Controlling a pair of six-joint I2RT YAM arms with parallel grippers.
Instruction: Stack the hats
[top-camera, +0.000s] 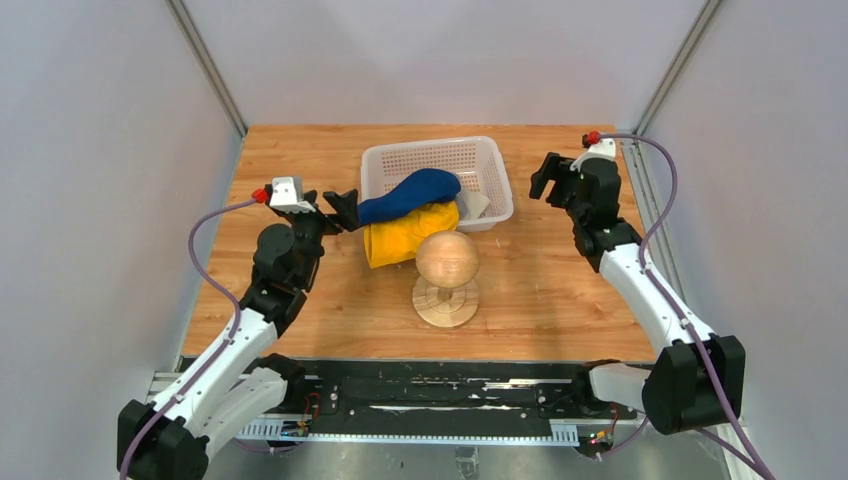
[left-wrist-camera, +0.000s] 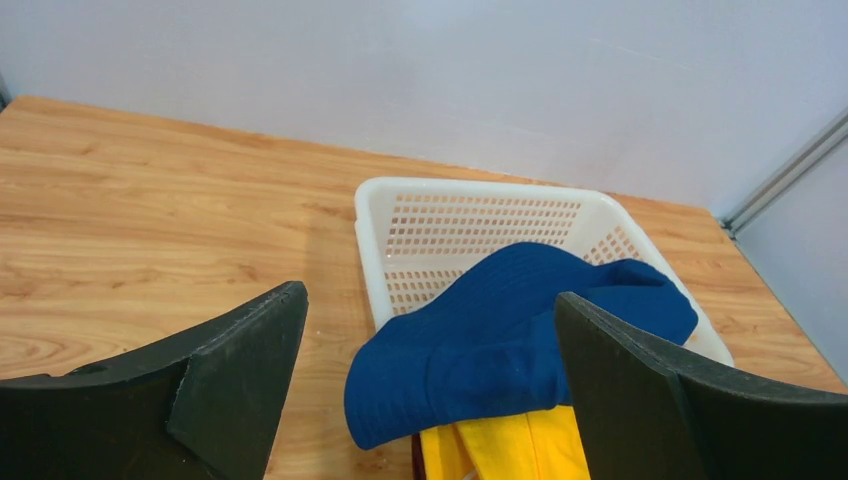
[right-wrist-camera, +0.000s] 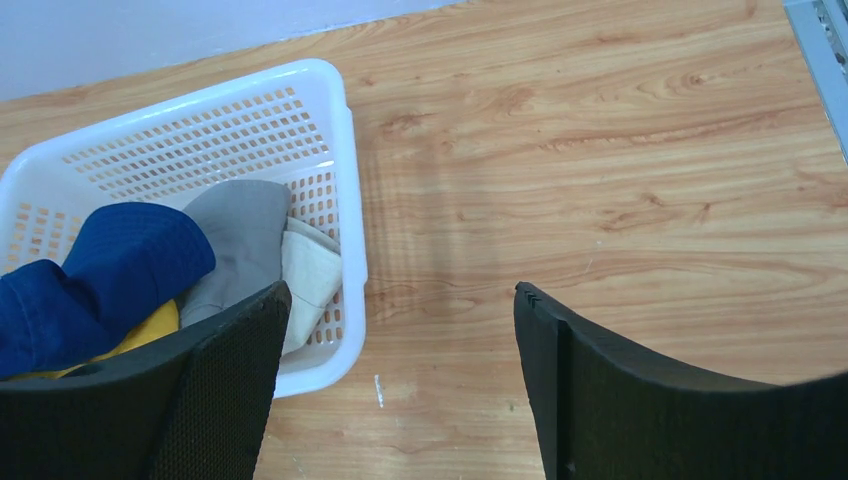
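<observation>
1. Standing closest to the arm bases, a round, pale wooden head-shaped stand (top-camera: 447, 262) sits upright on the wooden table (top-camera: 560, 290). It is nearer than both grippers, lies between them, and touches neither.
2. The left gripper (top-camera: 345, 210) has its dark fingers (left-wrist-camera: 240, 350) spread wide with nothing clamped between them. It points toward the basket from the basket's left.
3. A soft yellow fabric bucket hat (top-camera: 400, 237) lies just right of the left gripper and spills out of the basket onto the table. Its lower edge is near the stand's head.
4. A navy blue fabric bucket hat (top-camera: 410, 193) lies on top of the yellow one and drapes over the basket's near left rim. In the left wrist view its brim end (left-wrist-camera: 480, 350) sits straight ahead of the open fingers. Whether it touches them cannot be told.
5. The right gripper (top-camera: 545, 178) is also spread open and empty. It is above bare table, just right of the basket and apart from it.
6. A grey fabric hat (right-wrist-camera: 240, 225) and a beige one (right-wrist-camera: 310, 270) touch each other inside the basket's corner, to the left of the right gripper. The navy hat partly covers the grey one.
7. A white perforated plastic basket (top-camera: 430, 150) sits farthest back, between the two grippers and beyond the stand.
</observation>
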